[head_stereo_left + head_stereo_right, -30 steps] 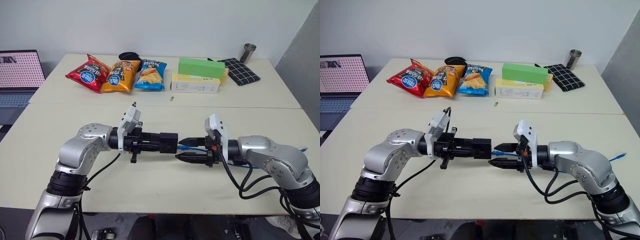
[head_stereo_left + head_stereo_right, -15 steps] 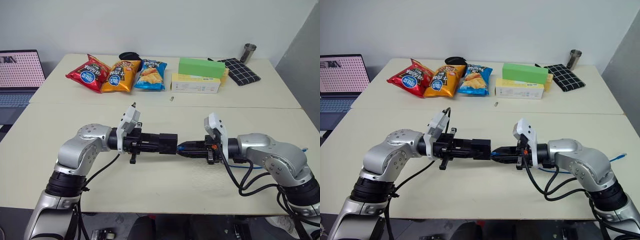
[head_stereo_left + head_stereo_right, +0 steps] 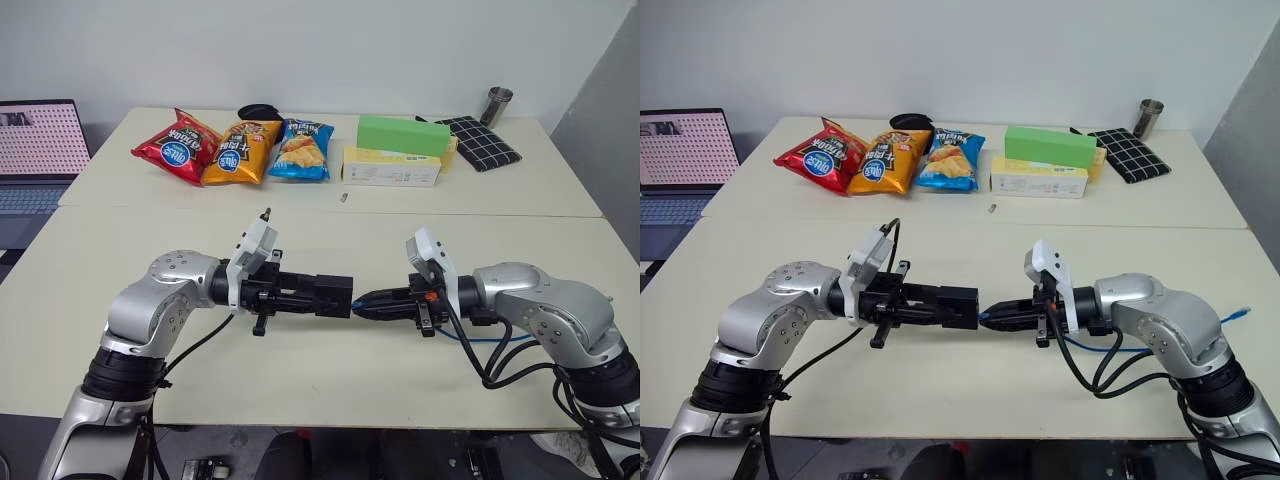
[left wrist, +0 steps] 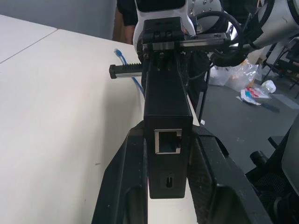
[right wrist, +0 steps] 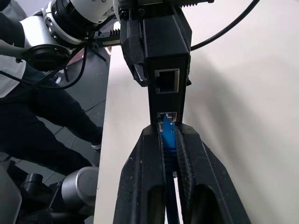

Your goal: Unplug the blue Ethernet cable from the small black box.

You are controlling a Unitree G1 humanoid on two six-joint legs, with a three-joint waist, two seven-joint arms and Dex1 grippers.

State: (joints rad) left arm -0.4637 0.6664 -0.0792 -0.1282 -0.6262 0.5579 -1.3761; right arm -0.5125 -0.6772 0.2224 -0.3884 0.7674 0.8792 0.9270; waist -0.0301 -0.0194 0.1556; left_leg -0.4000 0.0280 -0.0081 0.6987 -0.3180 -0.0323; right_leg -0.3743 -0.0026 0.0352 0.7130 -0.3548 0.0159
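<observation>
My left gripper (image 3: 322, 296) is shut on the small black box (image 3: 336, 295), held above the table with its fingers (image 4: 127, 154) on either side of it. The box (image 5: 166, 51) shows two ports on the side facing my right gripper. The blue Ethernet cable's plug (image 5: 167, 127) sits in the lower port. My right gripper (image 3: 360, 302) is shut on that plug, right at the box. From there the blue Ethernet cable (image 3: 1120, 348) runs back under my right arm to its free end (image 3: 1238, 315) on the table.
At the back of the table lie three chip bags (image 3: 238, 150), a green box (image 3: 402, 134) on a yellow box (image 3: 390, 167), a black checked cloth (image 3: 482, 142) and a metal cup (image 3: 498, 104). A laptop (image 3: 36, 150) stands at the far left.
My right gripper, open around the cable a second ago, has closed on the blue plug at the box. The left gripper and the box have moved a little toward the front and left.
</observation>
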